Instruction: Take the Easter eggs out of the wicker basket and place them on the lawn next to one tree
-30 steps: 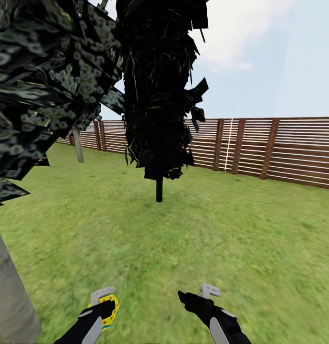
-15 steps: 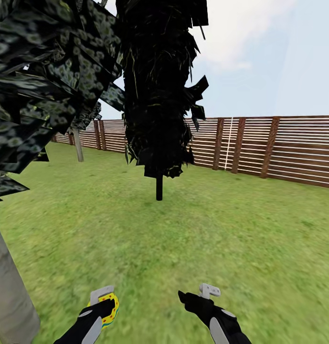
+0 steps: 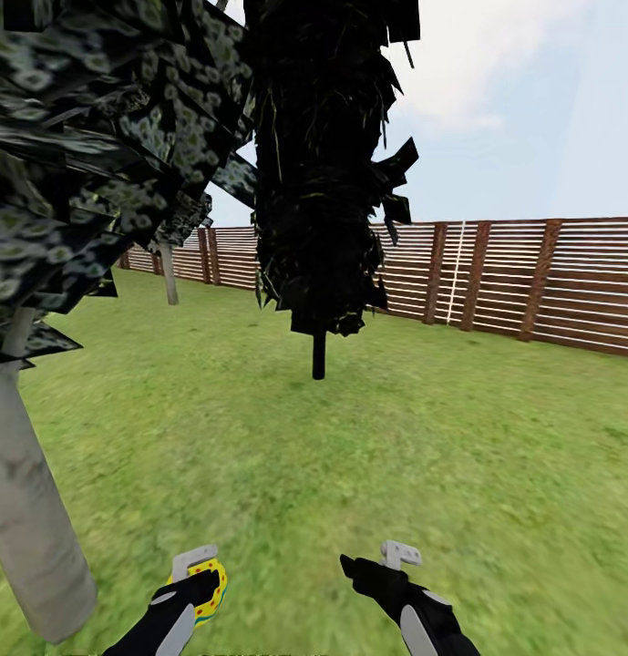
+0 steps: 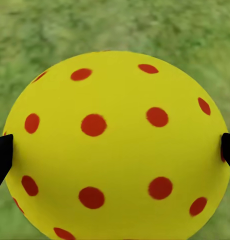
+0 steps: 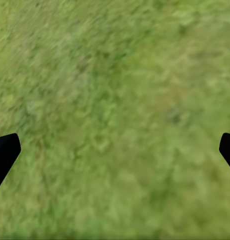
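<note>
Over lawn [image 3: 423,474], one Easter egg [image 4: 117,145] within left gripper [image 3: 197,583]; three trees.

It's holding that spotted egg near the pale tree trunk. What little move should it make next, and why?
Probably lower the left gripper toward the lawn and let go. It is shut on an Easter egg, and the pale grey trunk already stands close on that side. The right gripper hangs open over bare grass.

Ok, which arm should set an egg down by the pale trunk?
Left. The left gripper already holds an Easter egg and is nearer the tree; the right gripper is open over bare lawn.
</note>
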Controlling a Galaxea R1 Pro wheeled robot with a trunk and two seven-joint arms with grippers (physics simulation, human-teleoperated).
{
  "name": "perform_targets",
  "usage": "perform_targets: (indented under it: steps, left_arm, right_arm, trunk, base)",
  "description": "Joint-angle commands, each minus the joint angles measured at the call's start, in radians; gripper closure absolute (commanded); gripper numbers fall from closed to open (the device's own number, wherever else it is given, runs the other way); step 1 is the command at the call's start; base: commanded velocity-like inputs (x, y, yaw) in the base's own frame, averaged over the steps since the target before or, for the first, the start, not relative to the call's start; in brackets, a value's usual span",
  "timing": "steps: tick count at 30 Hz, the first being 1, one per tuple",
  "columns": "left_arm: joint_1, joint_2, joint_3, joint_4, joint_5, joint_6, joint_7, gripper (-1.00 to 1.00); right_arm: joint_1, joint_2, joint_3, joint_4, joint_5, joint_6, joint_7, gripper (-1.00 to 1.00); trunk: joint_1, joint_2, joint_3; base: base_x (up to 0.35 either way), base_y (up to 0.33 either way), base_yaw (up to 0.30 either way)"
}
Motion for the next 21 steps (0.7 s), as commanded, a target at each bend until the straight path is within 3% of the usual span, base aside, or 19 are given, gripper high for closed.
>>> perform_targets:
  steps: [1,11,21]
  left_arm:
    - [0.0,0.0,-0.003,-0.002,0.004,0.005,0.005,1.0]
    - [0.0,0.0,-0.005,-0.002,0.002,0.005,0.006,1.0]
    - [0.0,0.0,-0.006,-0.002,0.0,0.005,0.006,1.0]
  right_arm:
    - [0.0,0.0,0.001,-0.002,-0.008,0.004,-0.004,-1.0]
    - [0.0,0.001,0.001,-0.002,-0.008,0.004,-0.004,-1.0]
    - [0.0,0.001,0.002,-0.002,-0.008,0.004,-0.004,-1.0]
  trunk:
    - [0.004,-0.008,-0.004]
    - [0.042,-0.078,-0.035]
    - [0.081,-0.148,-0.065]
  base:
    - [0.0,0.0,0.063]
    - [0.0,0.0,0.021]
    - [0.0,0.0,0.248]
